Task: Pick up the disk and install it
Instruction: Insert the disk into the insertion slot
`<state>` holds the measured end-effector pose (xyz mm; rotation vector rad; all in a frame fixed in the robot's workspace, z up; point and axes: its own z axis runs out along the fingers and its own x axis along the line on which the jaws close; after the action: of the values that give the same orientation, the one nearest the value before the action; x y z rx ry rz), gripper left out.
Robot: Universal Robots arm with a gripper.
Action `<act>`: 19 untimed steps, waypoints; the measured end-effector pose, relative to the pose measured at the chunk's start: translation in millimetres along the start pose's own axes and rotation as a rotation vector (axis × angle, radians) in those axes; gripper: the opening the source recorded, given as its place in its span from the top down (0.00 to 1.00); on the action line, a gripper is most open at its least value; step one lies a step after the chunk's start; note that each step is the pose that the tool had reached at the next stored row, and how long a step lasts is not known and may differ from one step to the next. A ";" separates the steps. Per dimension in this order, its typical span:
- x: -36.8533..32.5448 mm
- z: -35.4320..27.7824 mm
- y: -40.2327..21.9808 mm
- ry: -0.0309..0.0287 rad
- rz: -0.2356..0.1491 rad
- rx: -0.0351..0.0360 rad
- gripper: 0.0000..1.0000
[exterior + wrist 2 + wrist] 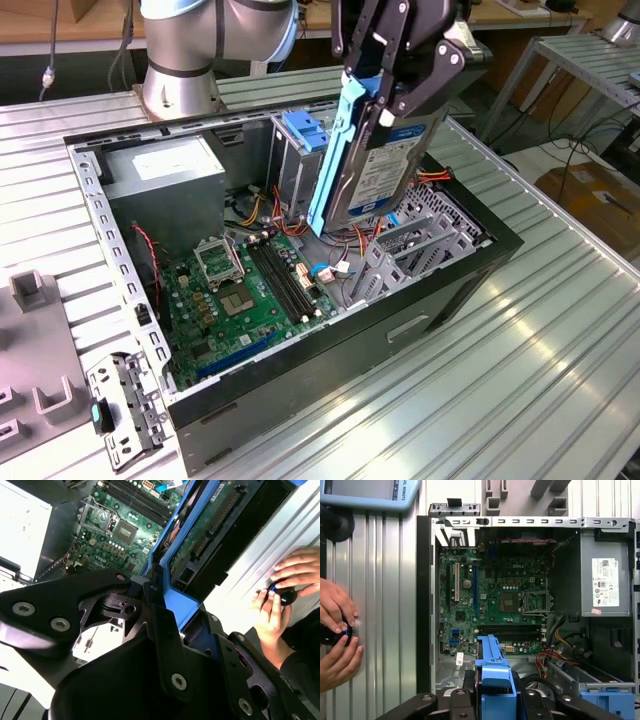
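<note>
Tool (400, 85) is clamped on the disk (385, 175), held tilted above the open case (330, 360) on the worktop (480, 400); picking is done, installing is not.

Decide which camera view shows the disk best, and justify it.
The exterior view: the disk hangs tilted in the gripper, its label face and blue rail visible. The second wrist view shows its circuit-board underside; the first wrist view, its blue bracket's end.

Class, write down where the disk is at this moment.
In the exterior view, the disk hangs tilted in the gripper over the open computer case, to that view's right of the drive cage.
</note>
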<state>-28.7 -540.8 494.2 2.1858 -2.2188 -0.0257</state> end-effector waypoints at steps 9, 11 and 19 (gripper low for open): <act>0.0 -0.1 -2.3 0.0000 0.000 0.0000 0.63; 0.0 -0.1 -2.4 0.0000 0.000 0.0000 0.63; 6.2 1.6 -5.5 -0.0002 0.000 0.0001 0.63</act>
<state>-23.3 -547.1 492.5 2.1859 -2.2190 -0.0258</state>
